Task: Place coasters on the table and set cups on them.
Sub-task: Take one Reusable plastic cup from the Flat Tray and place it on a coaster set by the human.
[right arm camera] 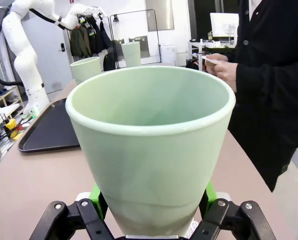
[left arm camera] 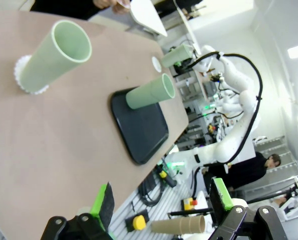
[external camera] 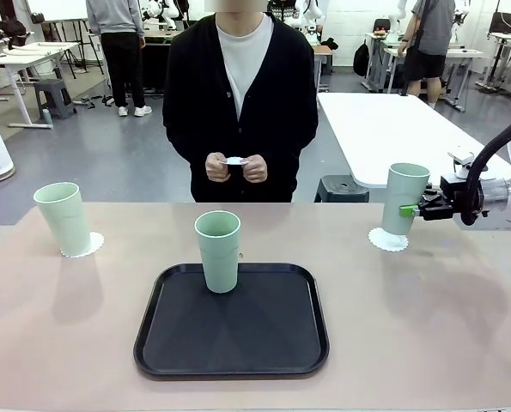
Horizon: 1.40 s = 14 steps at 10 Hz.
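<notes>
Cup (right arm camera: 149,150) between fingers (right arm camera: 94,195) upright; mouth up

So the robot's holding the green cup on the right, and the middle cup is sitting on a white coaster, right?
Not quite. The middle cup stands straight on the black tray, with no coaster under it, as the front view shows. The rest is right: the right gripper is holding the cup on the right.
</notes>
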Each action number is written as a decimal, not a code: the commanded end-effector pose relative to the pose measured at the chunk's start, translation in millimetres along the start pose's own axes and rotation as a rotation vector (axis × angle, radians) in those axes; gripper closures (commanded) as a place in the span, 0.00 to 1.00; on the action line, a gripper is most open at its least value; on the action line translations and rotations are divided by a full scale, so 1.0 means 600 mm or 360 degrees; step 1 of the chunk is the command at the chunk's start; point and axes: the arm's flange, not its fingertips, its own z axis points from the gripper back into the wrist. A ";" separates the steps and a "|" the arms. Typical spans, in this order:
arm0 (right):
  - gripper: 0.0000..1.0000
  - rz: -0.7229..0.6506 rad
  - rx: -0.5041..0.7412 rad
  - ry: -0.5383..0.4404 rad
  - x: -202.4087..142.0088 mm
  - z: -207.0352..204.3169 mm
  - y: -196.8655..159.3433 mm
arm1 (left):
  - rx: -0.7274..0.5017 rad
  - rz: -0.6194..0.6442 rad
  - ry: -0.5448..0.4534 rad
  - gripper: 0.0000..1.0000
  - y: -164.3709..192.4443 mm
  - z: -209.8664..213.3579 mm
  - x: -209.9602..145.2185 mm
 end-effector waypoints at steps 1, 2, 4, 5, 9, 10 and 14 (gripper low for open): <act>0.16 -0.0037 -0.0011 -0.0036 0.005 -0.003 -0.018 | -0.0008 -0.0002 0.0003 0.00 -0.002 0.004 -0.002; 0.16 -0.0045 -0.0014 -0.0035 0.000 -0.003 -0.022 | -0.0008 -0.0002 0.0003 0.00 -0.002 0.004 -0.002; 0.16 -0.0048 -0.0016 -0.0038 -0.007 -0.004 -0.023 | -0.0008 -0.0002 0.0003 0.00 -0.002 0.004 -0.002; 0.16 -0.0042 -0.0012 -0.0048 -0.009 -0.004 -0.023 | -0.0008 -0.0002 0.0003 0.00 -0.002 0.004 -0.002; 0.16 -0.0035 0.0007 -0.0049 -0.023 -0.011 -0.015 | -0.0008 -0.0002 0.0003 0.00 -0.002 0.004 -0.002; 0.16 -0.0036 0.0017 -0.0053 -0.027 -0.013 -0.013 | -0.0008 -0.0002 0.0003 0.00 -0.002 0.004 -0.002; 0.16 -0.0044 0.0032 -0.0048 -0.042 -0.017 -0.010 | -0.0008 -0.0002 0.0003 0.00 -0.002 0.004 -0.002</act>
